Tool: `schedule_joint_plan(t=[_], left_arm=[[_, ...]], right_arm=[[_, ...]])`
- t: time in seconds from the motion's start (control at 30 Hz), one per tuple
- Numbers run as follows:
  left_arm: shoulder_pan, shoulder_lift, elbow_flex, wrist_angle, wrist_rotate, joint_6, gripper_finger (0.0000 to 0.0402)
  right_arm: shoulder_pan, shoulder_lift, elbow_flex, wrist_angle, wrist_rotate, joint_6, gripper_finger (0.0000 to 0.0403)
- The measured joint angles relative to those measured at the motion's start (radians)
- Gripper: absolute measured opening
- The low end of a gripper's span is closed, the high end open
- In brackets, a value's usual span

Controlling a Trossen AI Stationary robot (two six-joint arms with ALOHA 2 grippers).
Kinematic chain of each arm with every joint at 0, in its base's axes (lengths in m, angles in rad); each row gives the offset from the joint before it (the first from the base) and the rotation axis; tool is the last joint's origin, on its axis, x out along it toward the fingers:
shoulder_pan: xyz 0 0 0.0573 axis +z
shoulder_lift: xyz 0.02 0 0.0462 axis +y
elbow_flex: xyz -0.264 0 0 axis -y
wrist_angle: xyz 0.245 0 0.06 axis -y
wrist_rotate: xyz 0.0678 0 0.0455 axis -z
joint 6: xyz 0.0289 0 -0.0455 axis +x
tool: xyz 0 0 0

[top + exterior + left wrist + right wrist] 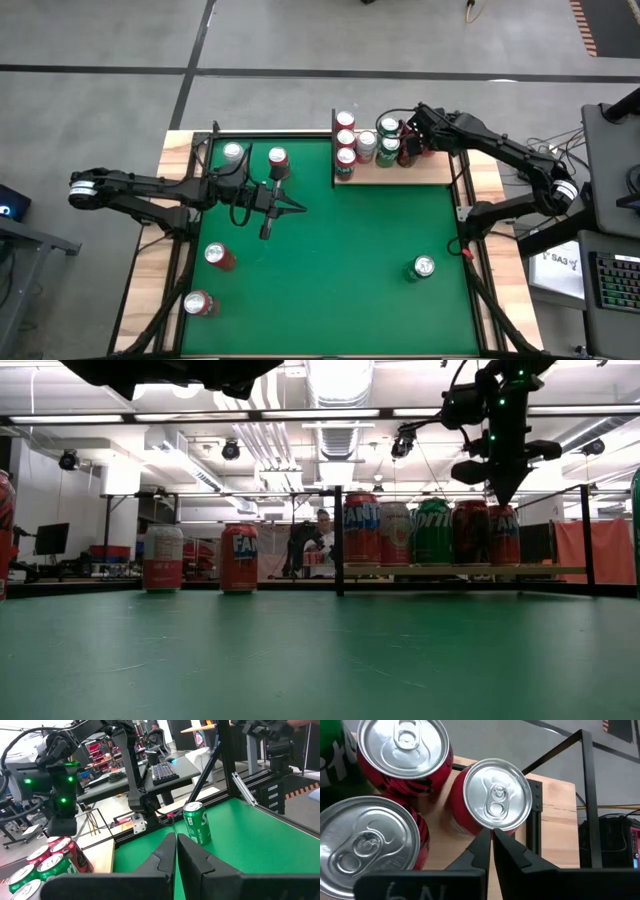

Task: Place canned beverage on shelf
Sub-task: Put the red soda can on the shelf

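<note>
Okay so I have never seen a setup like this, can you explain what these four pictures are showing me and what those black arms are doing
Two black robot arms work at a green table. One picture looks straight down, one looks level across the tabletop, and two come from cameras on the arms' wrists. On the small wooden shelf at the far edge stand several drink cans. Five more cans are loose on the green, among them a green can. The right pincer hangs shut over the shelf's cans, its tips just above a red can, holding nothing. The left pincer waits shut above the table, also empty.
</note>
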Motion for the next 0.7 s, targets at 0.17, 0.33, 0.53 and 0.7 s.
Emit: schedule_joint_plan(t=[0.17, 0.33, 0.53, 0.7], left_arm=[[0.000, 0.000, 0.000, 0.000, 0.000, 0.000, 0.0000], [0.000, 0.000, 0.000, 0.000, 0.000, 0.000, 0.0000], [0.000, 0.000, 0.000, 0.000, 0.000, 0.000, 0.0000], [0.000, 0.000, 0.000, 0.000, 0.000, 0.000, 0.0000]], right_arm=[[0.007, -0.008, 0.033, 0.012, -0.003, 0.007, 0.0012], [0.007, -0.003, 0.028, 0.093, -0.006, -0.016, 0.0012], [0.007, 0.004, 0.008, 0.167, -0.002, -0.035, 0.0012], [0.007, 0.004, -0.023, 0.169, 0.028, -0.035, 0.0012]])
